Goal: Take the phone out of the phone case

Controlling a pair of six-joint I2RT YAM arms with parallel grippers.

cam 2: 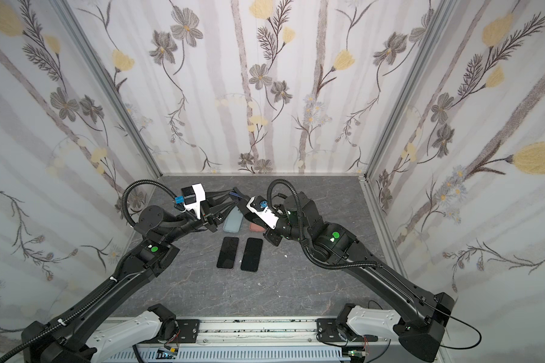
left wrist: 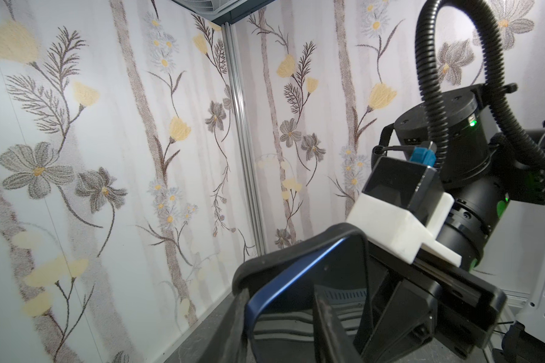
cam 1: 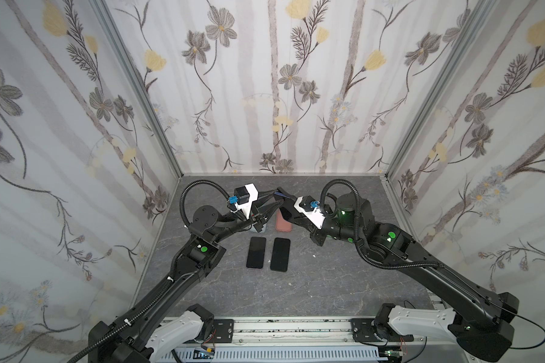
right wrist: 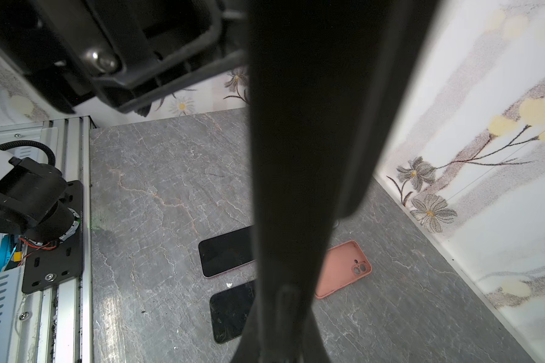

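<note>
gripping phone case (left wrist: 296, 251) aloft: right hand (cam 1: 282, 198)

Nothing legible anywhere — no text, label, brand or number.

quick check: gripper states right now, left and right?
left gripper: jaws apart around the blue phone corner; grip cannot be told.
right gripper: shut on the black case.
</note>
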